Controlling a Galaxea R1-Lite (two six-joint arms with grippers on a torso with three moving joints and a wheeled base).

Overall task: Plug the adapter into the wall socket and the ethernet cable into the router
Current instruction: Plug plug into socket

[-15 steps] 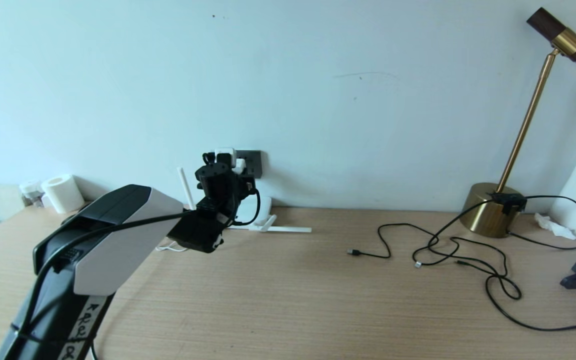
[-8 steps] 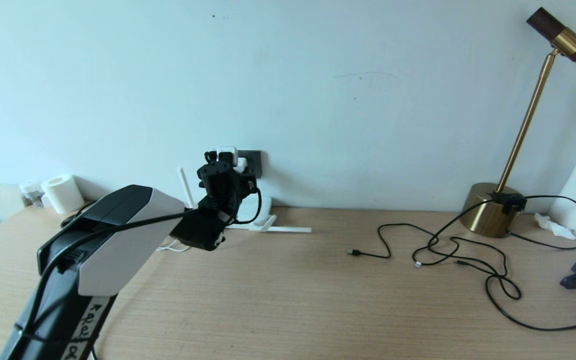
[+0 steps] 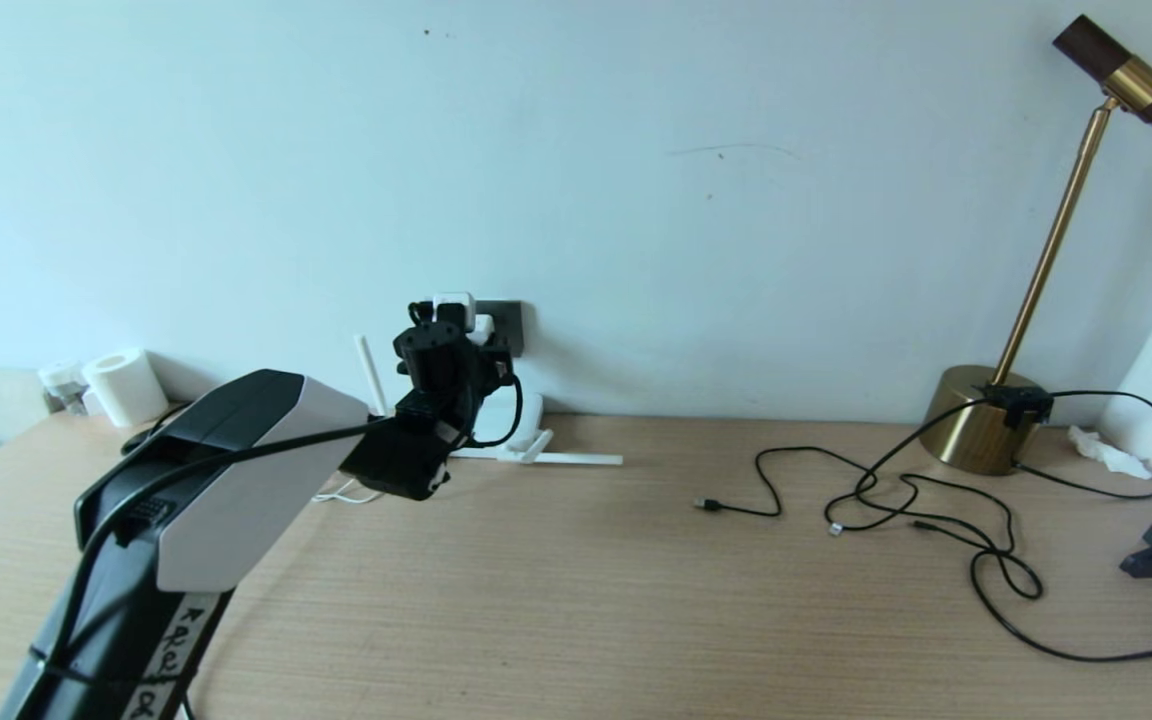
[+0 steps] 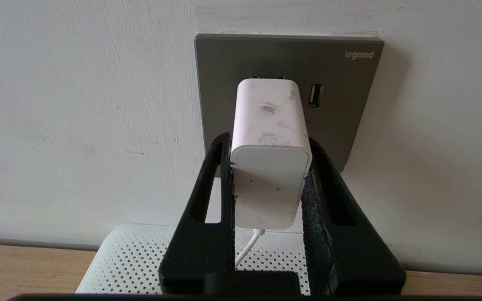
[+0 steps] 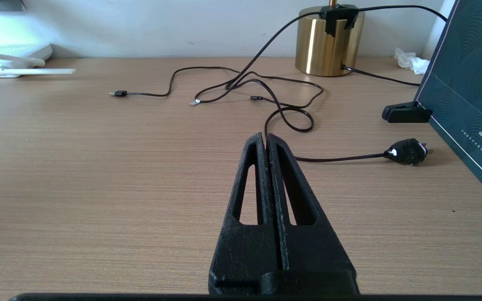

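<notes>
The white adapter (image 4: 270,175) sits between the fingers of my left gripper (image 4: 268,140), which is shut on it. The adapter's front end is against the dark grey wall socket (image 4: 341,104), and its thin white cord hangs down behind. In the head view the left gripper (image 3: 446,335) is raised at the wall socket (image 3: 513,325), above the white router (image 3: 528,412). The router's perforated top (image 4: 132,267) lies just below. My right gripper (image 5: 266,138) is shut and empty, low over the table. I cannot pick out the ethernet cable.
Thin black cables (image 3: 896,500) sprawl over the right of the table, near the brass lamp base (image 3: 971,420). A black mains plug (image 5: 408,151) lies by a dark box (image 5: 471,104). A paper roll (image 3: 126,385) stands at the far left. One router antenna (image 3: 576,459) lies flat.
The left arm edged slightly up and towards the wall with the adapter one second ago, then held still. Nothing else moved.
</notes>
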